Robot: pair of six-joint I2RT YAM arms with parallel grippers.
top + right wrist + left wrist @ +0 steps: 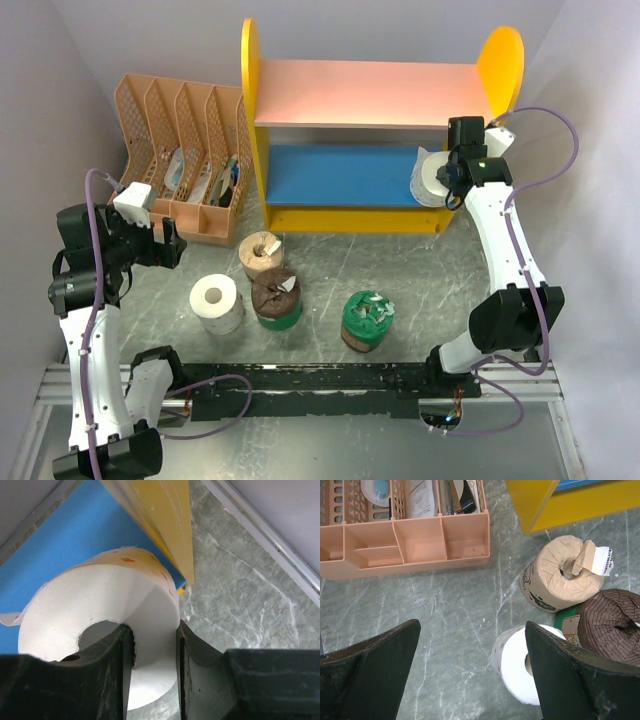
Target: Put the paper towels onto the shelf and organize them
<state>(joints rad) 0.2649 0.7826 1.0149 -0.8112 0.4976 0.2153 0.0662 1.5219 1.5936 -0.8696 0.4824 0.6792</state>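
- The right tool (154, 645) is pinching the wall of a white roll (100, 610). 1 finger sits inside the hollow core and the other presses the outer face, so the jaws are narrowed onto paper.
- That roll is at the right end of the shelf (250, 70), level with the blue lower board (340, 175) and just beside the front edge of the right yellow side panel (160, 525).
- The relation that matters shows in the right wrist view. The roll's upper part covers blue board while its lower part overhangs the bench (240, 595). The board therefore lies ahead of the tool and to its left, deeper into the shelf. I cannot tell whether the roll touches the board.
- The core opens toward the wrist camera, so the roll's long axis runs along the fingers, the way the tool reaches. It looks tilted rather than squarely upright.
- My judgement: the roll is far enough in over the board for the jaws to let go.
- The left tool (472, 625) is spread wide and holds nothing. It hovers over the bench, with the second white roll (515, 665) just beside 1 of its fingers.
- 4 rolls stand on the bench with their cores up. The left arm is nearer 3 of them: the second white roll, the tan roll (560, 575) and a green-wrapped brown roll (615, 625).
- The other green-wrapped roll (367, 320) stands apart, towards the right arm's base.
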